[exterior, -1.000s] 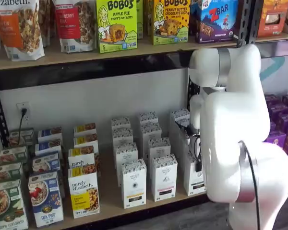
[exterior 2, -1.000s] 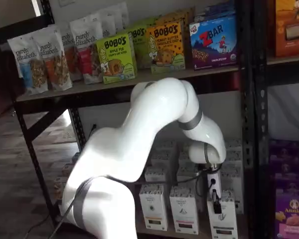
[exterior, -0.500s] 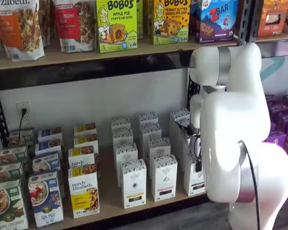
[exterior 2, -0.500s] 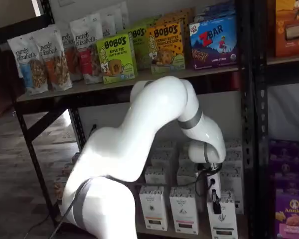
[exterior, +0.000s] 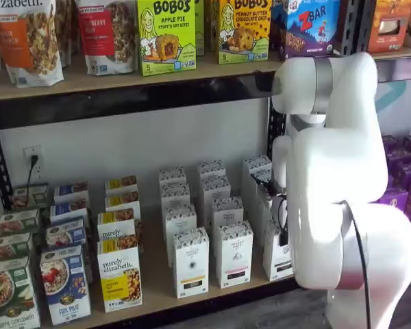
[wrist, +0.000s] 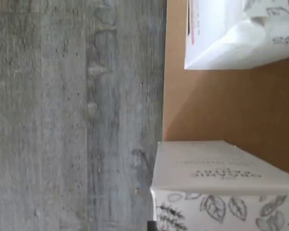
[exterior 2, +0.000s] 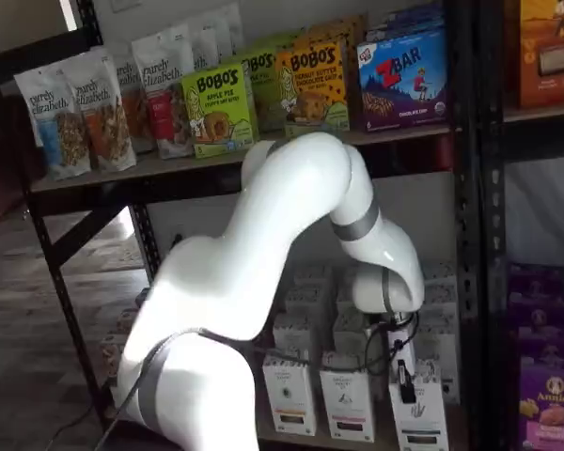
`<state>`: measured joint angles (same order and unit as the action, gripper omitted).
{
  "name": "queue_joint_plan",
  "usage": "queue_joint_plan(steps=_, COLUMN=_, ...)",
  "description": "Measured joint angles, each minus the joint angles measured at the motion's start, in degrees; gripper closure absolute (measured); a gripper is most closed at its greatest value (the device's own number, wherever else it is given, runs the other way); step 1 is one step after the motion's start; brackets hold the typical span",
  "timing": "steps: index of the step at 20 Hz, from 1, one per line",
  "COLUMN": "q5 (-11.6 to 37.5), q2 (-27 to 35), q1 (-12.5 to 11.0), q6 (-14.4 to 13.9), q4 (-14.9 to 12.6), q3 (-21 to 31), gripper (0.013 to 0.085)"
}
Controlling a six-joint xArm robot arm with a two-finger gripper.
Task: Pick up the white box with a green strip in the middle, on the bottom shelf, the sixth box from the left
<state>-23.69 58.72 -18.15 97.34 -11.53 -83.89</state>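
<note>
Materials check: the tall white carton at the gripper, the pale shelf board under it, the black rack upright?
The tall white carton with speckled top: looks like matte printed paperboard, with crisp folded edges and no glare. The pale shelf board: probably wood or particleboard, a flat tan unvarnished face. The black perforated upright: apparently painted steel, given its punched holes and slight sheen. Gripper: finger state unclear.

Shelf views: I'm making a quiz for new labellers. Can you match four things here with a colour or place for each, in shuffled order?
Things:
1. Z Bar box
2. Bobo's Apple Pie box
3. the white box
4. wall socket

Descriptions:
a. green front
b. on the bottom shelf, partly behind the arm
c. on the back wall, cable plugged in
d. blue and purple front

Pairs: 1-d, 2-a, 3-b, 4-c
</note>
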Motion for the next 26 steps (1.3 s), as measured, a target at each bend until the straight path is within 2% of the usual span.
queue_joint_plan(steps=8, q5=2.77, q2=-8.73, q1=0.77, q6=-4.29, q4=-3.56, q3=12.07, gripper=0.049)
queue_joint_plan(steps=12, q5=3.95, q2=-16.39, q1=1.75, q6=-3.72, q4=-1.82, q3=21.07, gripper=0.049)
queue_joint_plan(steps=15, q5=4.35, q2=-21.52, q1=2.16, q6=-2.38, q4=0.05, q3=26.28, gripper=0.049)
queue_joint_plan(steps=18, q5=3.42, q2=-27.12, q1=2.58, q6=-2.12, q4=0.75, q3=31.22, gripper=0.049)
queue_joint_plan(steps=26, q5=-0.09, q2=-41.38, q1=3.22, q6=-5.1, q4=-1.87, q3=43.07, gripper=0.049)
